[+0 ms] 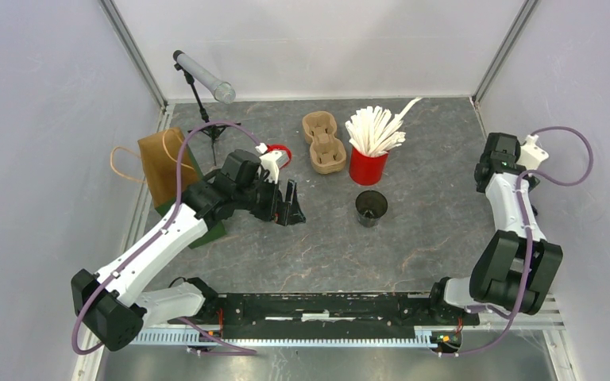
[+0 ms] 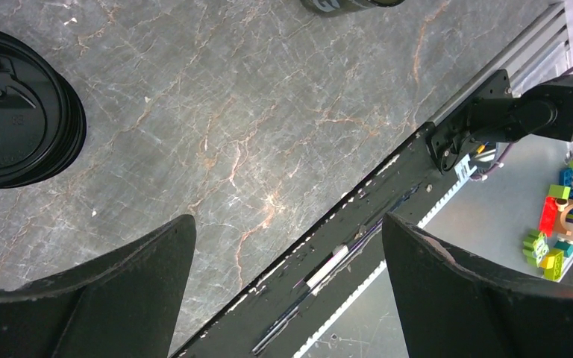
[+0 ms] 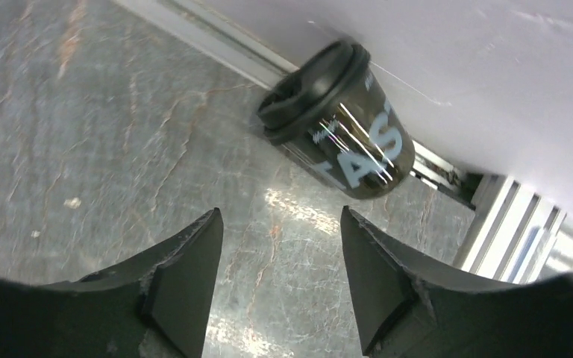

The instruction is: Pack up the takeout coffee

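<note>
An open black coffee cup (image 1: 371, 208) stands without a lid in the middle of the table; its base shows at the top edge of the left wrist view (image 2: 351, 4). A stack of black lids (image 2: 15, 112) lies on the table left of my left gripper (image 2: 287, 218). That gripper (image 1: 290, 203) is open and empty, left of the cup. A second black cup (image 3: 339, 134), lidded and with white lettering, lies on its side by the right wall. My right gripper (image 3: 280, 212) is open and empty just short of it. A brown cardboard cup carrier (image 1: 323, 143) lies at the back. A brown paper bag (image 1: 163, 165) stands at the left.
A red cup full of white stirrers (image 1: 369, 155) stands beside the carrier. A small red object (image 1: 280, 154) sits behind the left wrist. A tripod with a grey tube (image 1: 202, 77) stands at the back left. The black rail (image 2: 358, 224) runs along the near table edge.
</note>
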You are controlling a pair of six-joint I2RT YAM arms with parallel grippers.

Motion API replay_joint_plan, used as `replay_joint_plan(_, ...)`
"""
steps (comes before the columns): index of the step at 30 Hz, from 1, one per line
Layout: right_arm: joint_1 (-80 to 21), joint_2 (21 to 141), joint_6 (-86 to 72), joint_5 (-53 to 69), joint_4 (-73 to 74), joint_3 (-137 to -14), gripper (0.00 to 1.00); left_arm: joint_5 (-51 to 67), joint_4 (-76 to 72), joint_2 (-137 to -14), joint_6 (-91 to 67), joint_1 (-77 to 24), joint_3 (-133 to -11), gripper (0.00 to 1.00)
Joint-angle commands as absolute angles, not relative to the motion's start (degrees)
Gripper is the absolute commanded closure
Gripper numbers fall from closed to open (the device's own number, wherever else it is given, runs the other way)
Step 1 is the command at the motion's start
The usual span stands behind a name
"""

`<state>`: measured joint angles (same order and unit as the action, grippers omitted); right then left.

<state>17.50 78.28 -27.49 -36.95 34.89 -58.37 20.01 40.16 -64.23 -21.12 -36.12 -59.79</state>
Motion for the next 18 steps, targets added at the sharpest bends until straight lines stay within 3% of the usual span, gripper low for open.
replay_joint_plan(1,21.79,78.5,-41.86,-40.65,38.22,-58.35,0.36,17.73,38.67,-63.76,-18.19,-36.21,-58.94,0.0)
replay_joint_plan(7,25.4,79.32,-45.79,-39.44,36.68,-58.8,0.47,16.35,38.58,-63.72,-17.91,-36.23,-58.45,0.0)
replay_joint_plan(18,25.93,84.94,-47.02,-43.03,31.65,-59.01,0.45,15.45,38.58,-64.69,-17.75,-36.21,-58.21,0.0)
